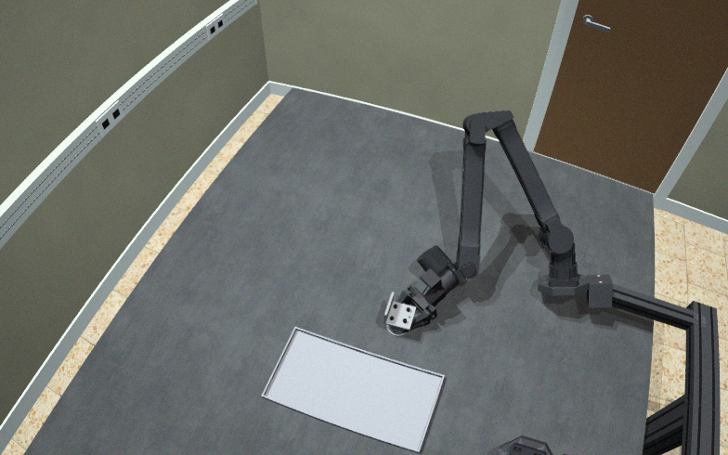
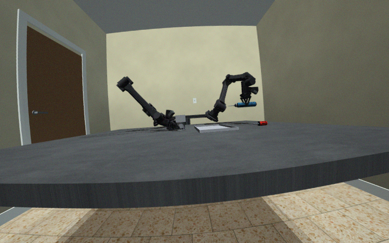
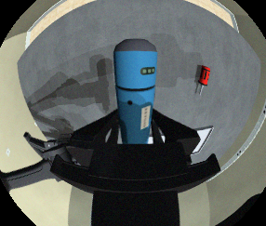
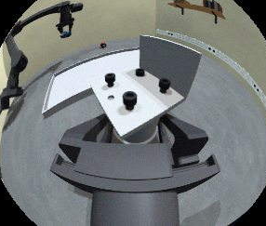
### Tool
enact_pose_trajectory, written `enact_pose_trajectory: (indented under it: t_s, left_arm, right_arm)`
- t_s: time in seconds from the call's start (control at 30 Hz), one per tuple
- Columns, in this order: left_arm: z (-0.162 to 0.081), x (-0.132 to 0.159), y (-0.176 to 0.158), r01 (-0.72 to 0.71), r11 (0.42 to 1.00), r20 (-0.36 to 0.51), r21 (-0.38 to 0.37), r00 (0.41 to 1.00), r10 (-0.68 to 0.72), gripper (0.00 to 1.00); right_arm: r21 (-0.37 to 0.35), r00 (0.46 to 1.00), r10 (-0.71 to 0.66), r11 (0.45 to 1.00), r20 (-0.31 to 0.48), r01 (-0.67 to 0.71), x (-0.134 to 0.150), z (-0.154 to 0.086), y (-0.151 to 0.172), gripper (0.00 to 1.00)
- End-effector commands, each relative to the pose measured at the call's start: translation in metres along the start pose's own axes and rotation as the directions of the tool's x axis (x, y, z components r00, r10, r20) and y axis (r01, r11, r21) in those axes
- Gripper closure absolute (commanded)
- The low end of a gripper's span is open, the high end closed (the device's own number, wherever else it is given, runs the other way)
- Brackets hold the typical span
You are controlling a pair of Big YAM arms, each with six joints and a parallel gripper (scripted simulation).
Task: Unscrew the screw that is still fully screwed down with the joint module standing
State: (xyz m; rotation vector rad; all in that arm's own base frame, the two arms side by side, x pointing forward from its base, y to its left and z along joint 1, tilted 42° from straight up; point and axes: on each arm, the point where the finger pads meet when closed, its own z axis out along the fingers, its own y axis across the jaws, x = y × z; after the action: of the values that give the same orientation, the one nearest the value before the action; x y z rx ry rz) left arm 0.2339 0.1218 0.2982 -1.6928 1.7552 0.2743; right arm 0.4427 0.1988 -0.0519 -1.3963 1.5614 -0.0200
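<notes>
The joint module sits on the dark table with its pale bracket plate on top. Several black screw heads stand on the plate, and I cannot tell which sits lowest. My right gripper is shut on the module's body from the side, and it also shows in the top view. My left gripper is shut on the electric screwdriver and holds it level, high above the table and far from the module. In the left wrist view the blue barrel fills the middle.
A white rectangular tray lies flat next to the module. A red-handled manual screwdriver lies on the table beyond the tray, below the left gripper; it also shows in the left wrist view. The arms' frame stands at the table's edge.
</notes>
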Motion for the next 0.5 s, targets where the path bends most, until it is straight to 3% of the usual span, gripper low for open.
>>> enact_pose_trajectory:
  t_s: [0.0, 0.47]
  left_arm:
    - [-0.0272, -0.0156, -0.0140, 0.034, 0.997, 0.012, 0.064, 0.999, -0.035, 0.58]
    - [-0.0294, -0.0163, -0.0147, 0.034, 0.997, 0.012, 0.070, 0.999, -0.035, 0.58]
  right_arm:
    - [0.009, 1.000, -0.004, 1.000, 0.011, 0.004, -0.0048, 0.0007, -0.0030, 0.41]
    - [0.009, 1.000, -0.004, 1.000, 0.011, 0.004, -0.0048, 0.0007, -0.0030, 0.41]
